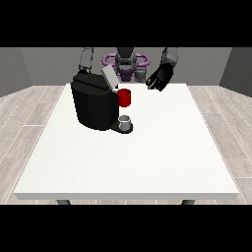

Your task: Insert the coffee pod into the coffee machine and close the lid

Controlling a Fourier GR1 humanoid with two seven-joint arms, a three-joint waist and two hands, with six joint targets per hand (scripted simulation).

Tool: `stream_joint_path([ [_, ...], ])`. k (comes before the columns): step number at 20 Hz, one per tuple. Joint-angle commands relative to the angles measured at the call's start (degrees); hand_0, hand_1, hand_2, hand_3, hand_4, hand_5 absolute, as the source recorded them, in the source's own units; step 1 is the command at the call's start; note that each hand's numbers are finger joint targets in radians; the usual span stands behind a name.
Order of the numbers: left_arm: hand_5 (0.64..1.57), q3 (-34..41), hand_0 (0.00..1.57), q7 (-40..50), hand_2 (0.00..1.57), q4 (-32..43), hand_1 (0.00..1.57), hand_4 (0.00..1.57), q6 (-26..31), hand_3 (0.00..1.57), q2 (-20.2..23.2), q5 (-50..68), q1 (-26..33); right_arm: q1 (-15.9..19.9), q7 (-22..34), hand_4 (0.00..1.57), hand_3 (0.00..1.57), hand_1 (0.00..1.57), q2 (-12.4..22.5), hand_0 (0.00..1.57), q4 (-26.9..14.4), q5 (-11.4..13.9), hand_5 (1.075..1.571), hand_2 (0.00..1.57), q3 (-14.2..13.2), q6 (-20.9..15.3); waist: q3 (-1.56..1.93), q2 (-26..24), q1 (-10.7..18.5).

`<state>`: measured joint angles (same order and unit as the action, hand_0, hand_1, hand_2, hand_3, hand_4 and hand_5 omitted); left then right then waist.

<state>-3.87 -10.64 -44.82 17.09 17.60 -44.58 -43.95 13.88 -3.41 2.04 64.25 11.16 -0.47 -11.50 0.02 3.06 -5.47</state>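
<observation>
The black coffee machine [93,106] stands on the white table [147,162] left of the middle, with its grey lid [109,77] tilted up and open. A red thing at the machine [124,97] sits at its front top. A small grey thing [126,121] rests on the machine's low base. Another grey thing [141,75] shows at the table's far edge; I cannot tell whether it is the pod. The hand at the view's right [160,78] hovers over the far edge, just right of that grey thing, fingers relaxed and holding nothing. The other arm [86,60] drops behind the machine, hiding its hand.
The robot's torso [125,61] stands behind the far edge of the table. Wide bare tabletop lies in front of and to the right of the machine. Grey plank floor surrounds the table.
</observation>
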Motion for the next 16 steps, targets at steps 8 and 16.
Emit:
stream_joint_path([
  [8,1.571,2.1,1.34,3.7,1.37,-3.9,1.34,0.56,6.8,1.35,-0.9,0.9,-9.0,4.0,-0.9,0.00,0.00,0.00,-0.9,0.00,-0.4,-2.1,1.571,0.00,-1.7,0.3,0.00,0.0,-0.9],
  [16,1.571,11.3,1.20,10.5,1.24,2.0,1.20,0.49,8.9,1.26,4.6,4.6,-20.8,6.1,1.0,0.00,0.00,0.00,-1.0,0.00,5.9,-0.6,1.571,0.00,1.1,1.0,-0.01,5.1,-10.2],
])
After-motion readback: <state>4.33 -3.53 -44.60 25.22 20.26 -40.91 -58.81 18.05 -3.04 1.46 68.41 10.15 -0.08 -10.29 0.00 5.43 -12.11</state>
